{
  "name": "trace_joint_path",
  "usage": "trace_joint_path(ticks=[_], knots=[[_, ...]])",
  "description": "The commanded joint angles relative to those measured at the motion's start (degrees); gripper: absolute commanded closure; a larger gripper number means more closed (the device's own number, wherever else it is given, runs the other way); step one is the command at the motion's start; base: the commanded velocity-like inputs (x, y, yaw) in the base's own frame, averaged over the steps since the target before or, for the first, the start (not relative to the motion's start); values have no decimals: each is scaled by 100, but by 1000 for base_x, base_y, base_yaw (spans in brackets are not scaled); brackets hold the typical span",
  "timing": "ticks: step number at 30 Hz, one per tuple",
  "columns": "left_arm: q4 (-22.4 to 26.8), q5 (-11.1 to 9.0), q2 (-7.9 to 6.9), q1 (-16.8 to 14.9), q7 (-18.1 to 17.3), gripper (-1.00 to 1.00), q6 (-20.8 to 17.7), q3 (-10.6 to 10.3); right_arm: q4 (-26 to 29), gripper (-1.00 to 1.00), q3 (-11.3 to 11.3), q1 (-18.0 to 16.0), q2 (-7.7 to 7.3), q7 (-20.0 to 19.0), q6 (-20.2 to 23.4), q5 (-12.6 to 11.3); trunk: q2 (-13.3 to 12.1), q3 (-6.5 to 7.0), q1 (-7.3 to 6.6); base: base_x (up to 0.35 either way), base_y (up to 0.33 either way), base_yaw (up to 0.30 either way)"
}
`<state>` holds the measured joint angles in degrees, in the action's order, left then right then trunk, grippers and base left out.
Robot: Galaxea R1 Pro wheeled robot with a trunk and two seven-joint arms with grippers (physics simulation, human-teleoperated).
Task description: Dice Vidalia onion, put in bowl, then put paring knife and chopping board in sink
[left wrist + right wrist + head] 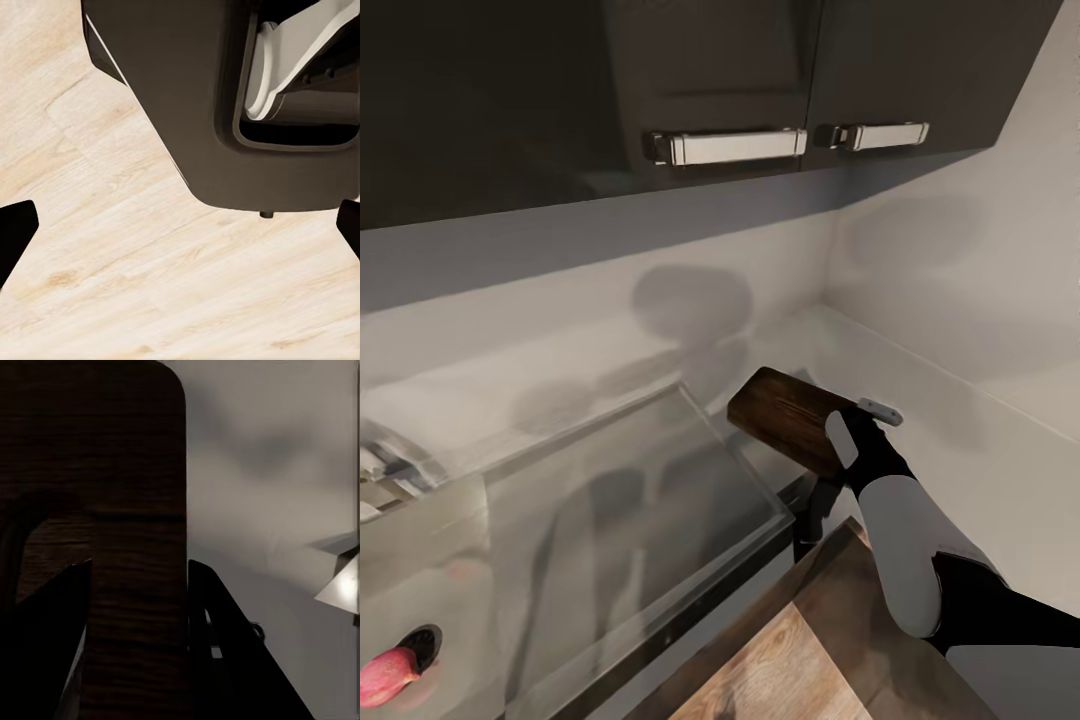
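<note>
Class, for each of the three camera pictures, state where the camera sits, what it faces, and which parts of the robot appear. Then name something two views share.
Head view: from the robot's head, facing down over the sink and countertop; the right arm holds the chopping board.
Left wrist view: near the left gripper, facing the wooden floor and the robot's dark base.
Right wrist view: along the right gripper, fingers either side of the board.
Shared: the chopping board, in head and right wrist views.

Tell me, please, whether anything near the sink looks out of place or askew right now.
Yes: the dark brown rectangular wooden chopping board is off the grey countertop, held tilted in the right claw beside the grey steel sink. A reddish object lies by the sink's drain.
</note>
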<state>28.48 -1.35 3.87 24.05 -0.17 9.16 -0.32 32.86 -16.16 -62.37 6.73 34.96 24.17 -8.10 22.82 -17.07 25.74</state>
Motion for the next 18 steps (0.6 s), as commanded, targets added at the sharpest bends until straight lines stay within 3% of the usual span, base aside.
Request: trace_joint_path(ticks=[1,7,18], knots=[[9,-14,0,3,-1,-100,7,-3,10,100,-8,-4,4,30,8,-54,10,0,4,0,0,0],[-4,-14,0,3,0,-100,7,1,10,100,-2,-4,10,29,9,-60,10,55,4,-26,0,0],[-43,-15,0,3,-9,-100,7,5,16,100,8,-4,12,12,8,-69,10,141,4,-345,0,189]])
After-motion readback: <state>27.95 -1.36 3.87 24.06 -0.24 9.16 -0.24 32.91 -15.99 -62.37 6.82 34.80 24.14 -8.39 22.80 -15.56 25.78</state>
